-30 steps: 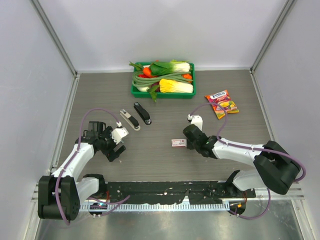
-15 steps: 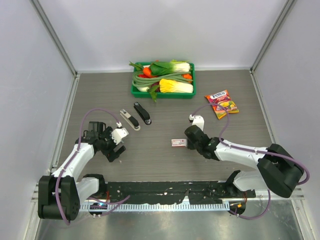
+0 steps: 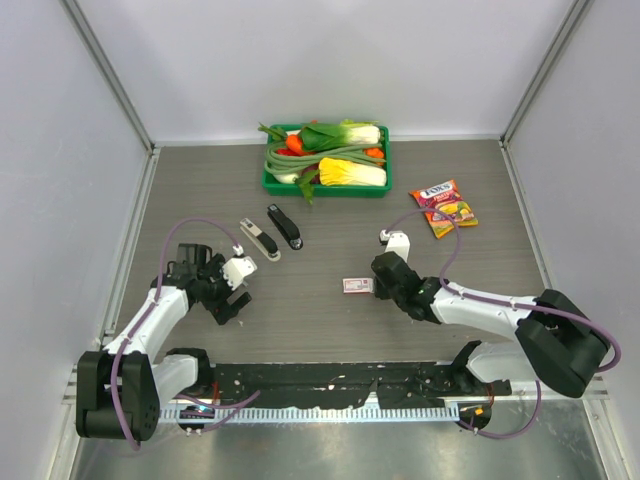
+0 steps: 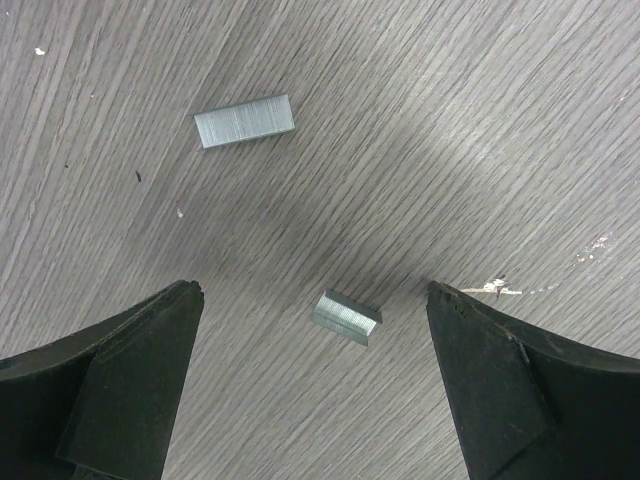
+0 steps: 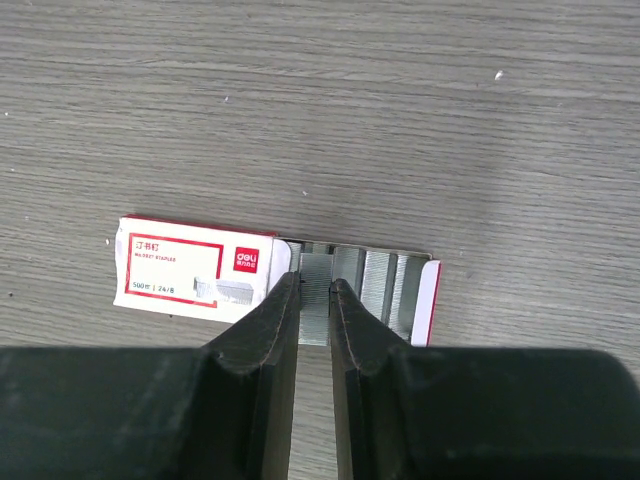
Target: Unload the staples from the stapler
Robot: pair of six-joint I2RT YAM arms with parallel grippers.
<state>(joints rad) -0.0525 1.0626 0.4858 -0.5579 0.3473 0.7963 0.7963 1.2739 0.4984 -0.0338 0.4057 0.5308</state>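
Two short silver staples strips lie on the table in the left wrist view, one (image 4: pixel 245 121) farther off and one (image 4: pixel 347 317) between my fingers. My left gripper (image 4: pixel 312 288) is open and empty above them, and it shows in the top view (image 3: pixel 229 299). The black stapler (image 3: pixel 284 227) lies to its upper right, with a silver-and-black piece (image 3: pixel 259 239) beside it. My right gripper (image 5: pixel 315 287) is shut on a staple strip (image 5: pixel 315 300) at the open end of the small pink-and-white box (image 5: pixel 195 267), which holds more strips (image 5: pixel 382 280).
A green basket (image 3: pixel 272 183) of vegetables stands at the back. A candy bag (image 3: pixel 443 207) lies at the right. The pink-and-white box (image 3: pixel 357 285) lies mid-table beside my right gripper (image 3: pixel 374 283).
My right gripper has stayed nearly in place by the box. My left gripper has barely moved. The stapler and box stay put.
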